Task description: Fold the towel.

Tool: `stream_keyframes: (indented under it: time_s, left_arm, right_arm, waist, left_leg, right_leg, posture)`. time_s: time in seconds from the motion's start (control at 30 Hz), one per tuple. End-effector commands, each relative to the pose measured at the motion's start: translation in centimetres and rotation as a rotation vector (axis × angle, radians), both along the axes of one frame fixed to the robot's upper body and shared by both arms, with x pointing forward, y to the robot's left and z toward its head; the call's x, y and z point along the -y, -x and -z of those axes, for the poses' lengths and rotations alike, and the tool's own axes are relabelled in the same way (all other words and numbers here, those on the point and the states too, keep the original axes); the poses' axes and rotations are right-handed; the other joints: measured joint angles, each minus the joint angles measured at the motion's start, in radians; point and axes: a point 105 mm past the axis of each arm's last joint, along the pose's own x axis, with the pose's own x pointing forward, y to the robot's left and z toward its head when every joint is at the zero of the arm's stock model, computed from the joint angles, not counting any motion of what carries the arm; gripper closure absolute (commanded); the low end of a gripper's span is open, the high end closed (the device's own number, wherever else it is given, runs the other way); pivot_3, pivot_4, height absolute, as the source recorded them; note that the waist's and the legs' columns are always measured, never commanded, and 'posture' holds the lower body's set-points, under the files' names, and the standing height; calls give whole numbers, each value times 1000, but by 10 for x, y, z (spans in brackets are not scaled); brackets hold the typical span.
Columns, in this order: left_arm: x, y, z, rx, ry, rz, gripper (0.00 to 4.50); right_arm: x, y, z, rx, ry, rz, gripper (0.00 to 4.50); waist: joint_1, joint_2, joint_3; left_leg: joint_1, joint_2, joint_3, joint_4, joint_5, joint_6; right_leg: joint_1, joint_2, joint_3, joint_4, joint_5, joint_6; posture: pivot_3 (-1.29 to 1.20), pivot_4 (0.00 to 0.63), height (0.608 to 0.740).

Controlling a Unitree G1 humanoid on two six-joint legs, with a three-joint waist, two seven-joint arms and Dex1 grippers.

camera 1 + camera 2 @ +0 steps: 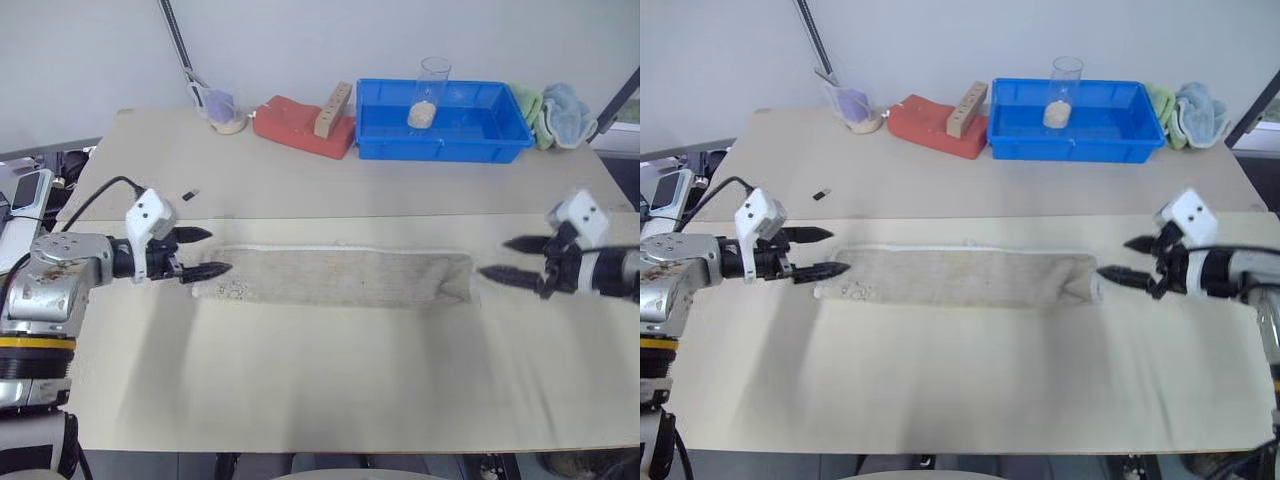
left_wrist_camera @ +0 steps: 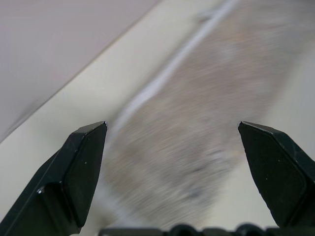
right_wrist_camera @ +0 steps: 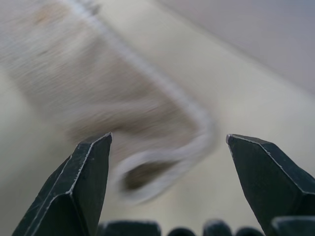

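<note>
Both grippers stand with their fingers spread and hold nothing. I see the towel (image 1: pixel 335 277) lying flat on the pale table (image 1: pixel 320 390) as a long narrow strip, its white stitched edge along the far side. My left gripper (image 1: pixel 208 252) hovers above the strip's left end, its nearer fingertip above the cloth's corner; it does not touch. My right gripper (image 1: pixel 512 260) hovers just beside the right end, apart from it. That end shows a small curled loop of edging in the right wrist view. Beyond the towel, a blue bin (image 1: pixel 443 122) holds a clear cup (image 1: pixel 431 91), with a red block (image 1: pixel 300 125) beside it.
</note>
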Motion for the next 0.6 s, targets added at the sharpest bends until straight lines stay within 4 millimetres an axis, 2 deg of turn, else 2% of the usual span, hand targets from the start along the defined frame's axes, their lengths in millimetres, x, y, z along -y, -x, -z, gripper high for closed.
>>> stream_keyframes:
  time_s: [0.03,0.13,0.43,0.57,0.6]
  left_arm:
    - [23,20,-8,16,10,145,0]
    - [33,30,-1,20,-14,217,0]
    - [41,25,0,32,-12,255,0]
    - [41,25,3,32,-11,254,0]
    - [40,25,3,32,-11,254,0]
  right_arm:
    - [-6,3,-8,71,-60,84,390]
    - [-12,4,1,72,-120,152,390]
    - [1,-18,33,59,-195,461,390]
    - [-3,-18,48,-2,-203,481,390]
    - [-5,-17,51,-18,-202,482,632]
  waist:
    - [-4,0,0]
    - [-8,1,-1]
    - [-3,1,-1]
    - [-5,1,-1]
    - [-6,1,-1]
  left_leg:
    - [0,0,0,0,0,0]
    - [1,0,0,-1,0,0]
    - [1,-1,1,0,0,0]
    - [1,-1,1,-1,0,0]
    - [1,-1,1,-1,0,0]
  right_leg:
    - [0,0,0,0,0,0]
    - [0,1,1,0,0,0]
    - [0,1,0,0,0,0]
    - [0,1,0,0,0,0]
    - [0,1,0,0,0,0]
  posture:
    - [0,150,740]
    - [0,150,740]
    - [0,150,740]
    - [0,150,740]
    - [0,150,740]
